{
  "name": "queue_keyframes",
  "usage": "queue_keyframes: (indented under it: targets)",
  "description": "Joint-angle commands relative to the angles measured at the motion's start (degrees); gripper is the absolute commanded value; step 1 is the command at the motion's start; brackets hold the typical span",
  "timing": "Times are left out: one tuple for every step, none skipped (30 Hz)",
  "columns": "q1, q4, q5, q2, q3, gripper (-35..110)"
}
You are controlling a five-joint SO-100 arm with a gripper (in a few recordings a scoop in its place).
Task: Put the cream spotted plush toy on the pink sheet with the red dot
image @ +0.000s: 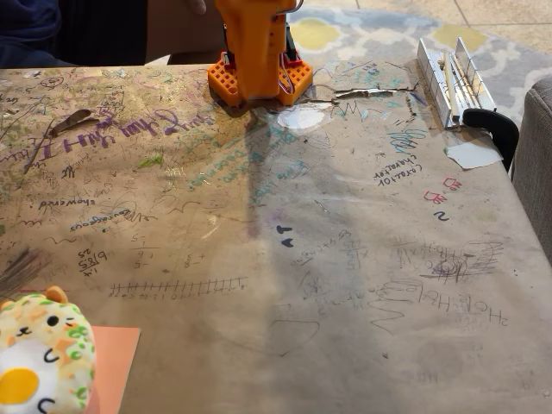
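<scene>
The cream spotted plush toy sits at the bottom left corner of the fixed view. It has green and orange spots, a small orange ear and a fried egg with a yellow yolk on its front, and the frame edge cuts part of it off. It rests on the left part of the pink sheet, whose right strip shows beside it. The sheet's red dot is hidden. The orange arm's base and lower column stand at the far edge of the table, well away from the toy.
The brown table top is covered in pen scribbles. A metal clamp rail with a black handle and a white paper scrap sit at the far right. A grey cushion edge borders the right side.
</scene>
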Motion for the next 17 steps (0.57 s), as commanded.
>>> queue_keyframes:
  targets:
    - [-0.88,0.7,-1.14,14.5,8.88,0]
    - [-0.88,2.72,-1.49,20.04,11.16,0]
    - [-0.53,2.72,-1.32,19.16,11.6,0]
    - [0.44,1.76,-1.58,18.19,12.39,0]
    - [0.97,1.41,-2.02,19.78,13.8,0]
    - [1.05,1.23,-2.29,19.6,14.5,0]
    - [0.97,1.23,-2.29,19.78,15.38,0]
    - [0.97,1.23,-2.2,19.78,16.08,0]
    - [0.88,1.23,-1.93,19.78,16.61,0]
    - [0.97,1.41,-2.11,19.78,16.61,0]
    - [0.62,1.76,-2.02,19.78,16.52,0]
    - [0.09,2.02,-1.85,19.78,16.44,0]
    - [-0.62,2.37,-1.85,19.78,16.44,0]
    - [-1.41,2.9,-1.58,19.78,16.26,0]
    - [-2.02,3.34,-1.23,19.78,16.17,0]
    - [-2.37,3.52,-1.23,19.78,16.08,0]
    - [-2.55,3.6,-1.23,19.78,16.08,0]
